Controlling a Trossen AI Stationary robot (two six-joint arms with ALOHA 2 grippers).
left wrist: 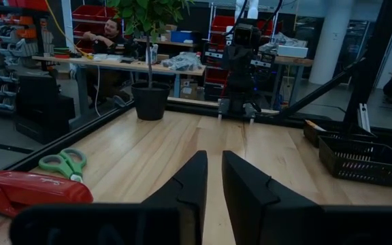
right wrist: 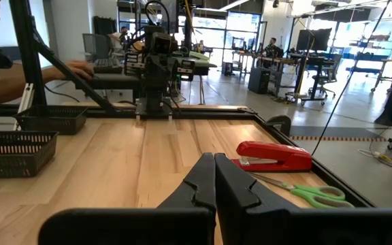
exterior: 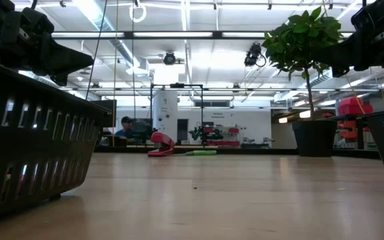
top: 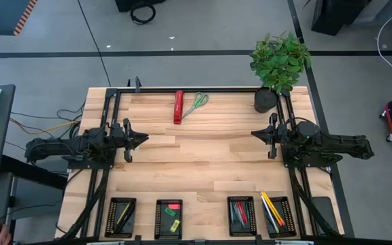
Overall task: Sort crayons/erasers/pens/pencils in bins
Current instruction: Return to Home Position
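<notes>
- The left gripper (top: 144,139) sat at the left middle of the high view, above the bare wood; in its wrist view its two fingers (left wrist: 194,182) stood nearly together with a thin slit between them, clenched on nothing and touching nothing.
- The right gripper (top: 254,134) sat at the right middle of the high view, facing the left one across the table (top: 203,170); its fingers (right wrist: 203,178) were pressed together with no gap, empty, and clear of the wood.
- Along the bottom edge of the high view stood the four bins in a row, well apart from both grippers; the bin at far left (top: 120,217) held a yellow pen and dark pens; the next bin (top: 169,218) held the pink eraser (top: 174,206), the green eraser (top: 169,213) and the yellow eraser (top: 174,225).
- The third bin (top: 241,216) held the crayons (top: 242,214), red and dark; the bin at far right (top: 278,216) held the pencils (top: 271,208), yellow and orange.
- At the top centre of the table lay a red stapler (top: 178,107) with green-handled scissors (top: 196,104) just beside it; a potted plant (top: 278,64) stood at the upper right corner.
- A person (left wrist: 107,34) sat at a bench at the upper left of the left wrist view.
</notes>
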